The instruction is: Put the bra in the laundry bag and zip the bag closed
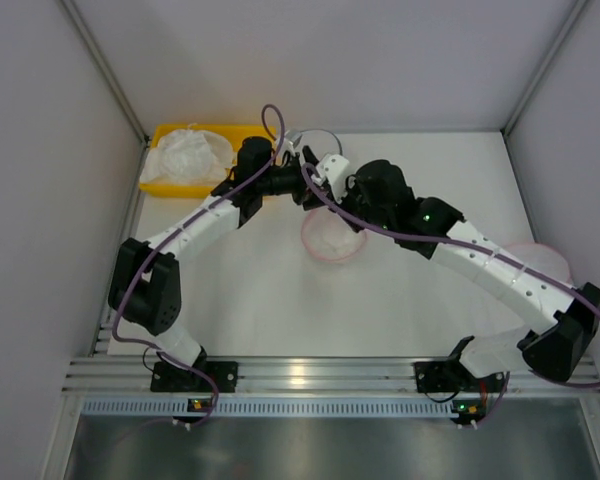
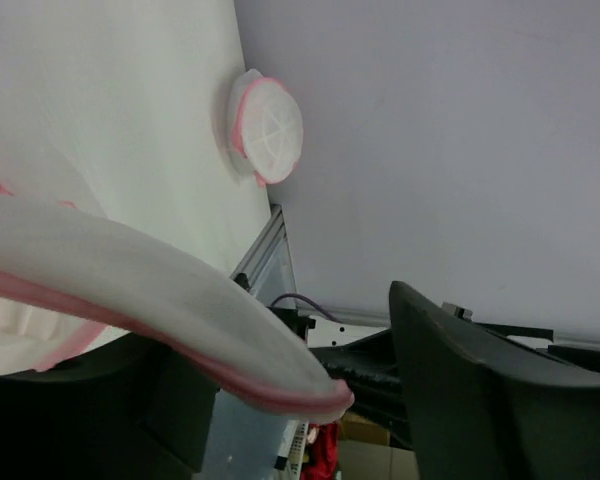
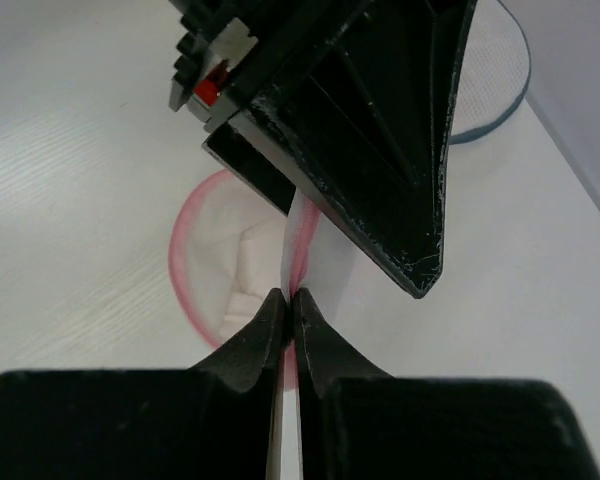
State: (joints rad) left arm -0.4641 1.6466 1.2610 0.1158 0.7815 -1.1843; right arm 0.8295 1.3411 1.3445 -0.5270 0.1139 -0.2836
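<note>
The laundry bag [image 1: 332,238] lies on the table centre, round white mesh with a pink rim. Its upper rim [image 3: 298,235] is lifted. My right gripper [image 3: 288,298] is shut on this pink rim just above the bag. White padded fabric, the bra [image 3: 242,275], shows inside the bag. My left gripper [image 2: 280,340] is open, jaws wide apart. The lifted pink rim [image 2: 180,310] lies across its left finger, and the right finger [image 2: 480,400] stands clear. In the top view both grippers meet above the bag's far edge.
A yellow tray [image 1: 163,182] with white fabric items sits at the back left. A white bag with a dark grey-blue rim [image 3: 492,85] lies behind the grippers. Another pink-rimmed bag [image 2: 268,125] lies at the right, near the wall [image 1: 570,120].
</note>
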